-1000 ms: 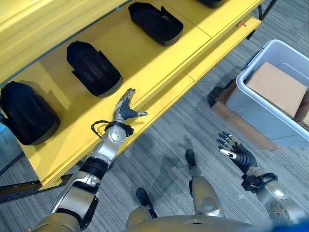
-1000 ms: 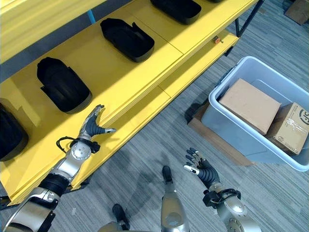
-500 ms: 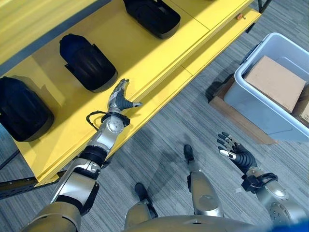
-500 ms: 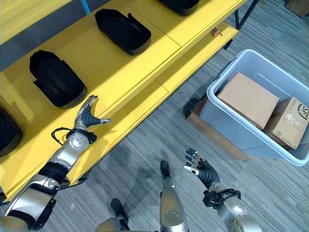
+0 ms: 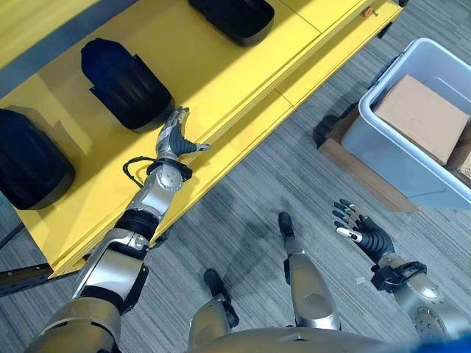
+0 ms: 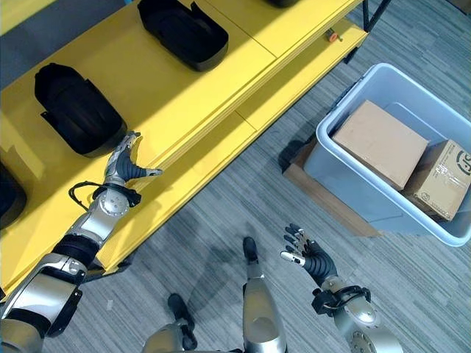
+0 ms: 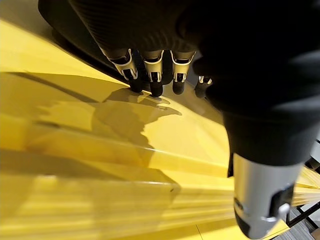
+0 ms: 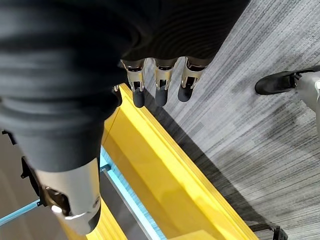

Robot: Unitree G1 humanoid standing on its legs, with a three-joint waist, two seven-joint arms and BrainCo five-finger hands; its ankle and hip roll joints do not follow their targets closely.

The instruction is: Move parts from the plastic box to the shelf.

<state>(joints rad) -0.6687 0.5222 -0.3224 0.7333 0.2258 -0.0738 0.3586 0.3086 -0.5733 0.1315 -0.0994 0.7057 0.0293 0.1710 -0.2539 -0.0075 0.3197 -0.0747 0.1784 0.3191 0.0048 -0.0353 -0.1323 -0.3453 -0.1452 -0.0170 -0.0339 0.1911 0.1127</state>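
1. Key relation: the plastic box sits on a brown base off to the robot's right, well apart from the shelf. The right hand is clearly the nearer one, with the box ahead of it and further right.
2. Right hand hangs over the carpet, fingers spread and relaxed, holding nothing.
3. Left hand is over the shelf, fingers straight, thumb out, empty, just beside a black part.
4. Count: two black parts in nearly full sight on the shelf, others cut off at the right eye view's left and top edges; two cardboard boxes in the plastic box, long sides running diagonally.
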